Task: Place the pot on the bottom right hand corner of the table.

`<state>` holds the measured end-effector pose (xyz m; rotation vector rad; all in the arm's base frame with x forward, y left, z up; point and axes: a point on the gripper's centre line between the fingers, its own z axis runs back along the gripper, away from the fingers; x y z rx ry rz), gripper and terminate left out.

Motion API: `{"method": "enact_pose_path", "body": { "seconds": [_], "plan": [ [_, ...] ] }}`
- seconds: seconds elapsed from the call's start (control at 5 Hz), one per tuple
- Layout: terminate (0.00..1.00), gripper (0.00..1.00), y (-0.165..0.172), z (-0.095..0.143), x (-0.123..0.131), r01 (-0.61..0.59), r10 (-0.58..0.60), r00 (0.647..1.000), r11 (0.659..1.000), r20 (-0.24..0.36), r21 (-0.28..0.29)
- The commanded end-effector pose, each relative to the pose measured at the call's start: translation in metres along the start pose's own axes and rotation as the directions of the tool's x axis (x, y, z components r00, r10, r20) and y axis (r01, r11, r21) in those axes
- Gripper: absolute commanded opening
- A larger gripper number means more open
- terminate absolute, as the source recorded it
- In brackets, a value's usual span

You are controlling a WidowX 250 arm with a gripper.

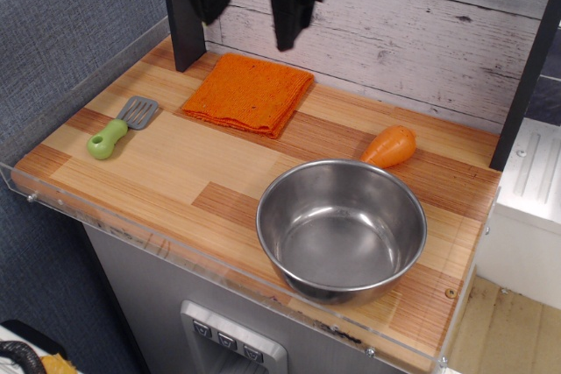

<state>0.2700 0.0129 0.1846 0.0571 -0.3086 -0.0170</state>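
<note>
The shiny steel pot (pixel 341 229) stands upright and empty on the wooden table (pixel 166 168), near its front right corner. My black gripper (pixel 249 4) hangs high at the top of the view, above the table's back left part, far from the pot. Its two fingers (pixel 287 13) are spread apart and hold nothing.
An orange toy carrot (pixel 390 146) lies just behind the pot. A folded orange cloth (pixel 249 92) lies at the back, below the gripper. A spatula with a green handle (pixel 118 129) lies at the left. A dark post (pixel 182 19) stands at the back left corner. Clear acrylic strips (pixel 219 273) edge the table.
</note>
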Motion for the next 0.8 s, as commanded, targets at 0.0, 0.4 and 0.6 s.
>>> {"method": "enact_pose_path", "body": {
  "seconds": [0.0,0.4,0.6],
  "plan": [
    [0.00,1.00,0.0070,0.0049,-0.0090,-0.019,0.012,0.995,0.997,-0.099,-0.070],
    [0.00,1.00,0.0026,0.0034,-0.0027,0.049,-0.060,0.991,0.995,-0.123,-0.087],
    [1.00,1.00,0.0026,0.0034,-0.0027,0.049,-0.060,0.991,0.995,-0.123,-0.087]
  ]
}}
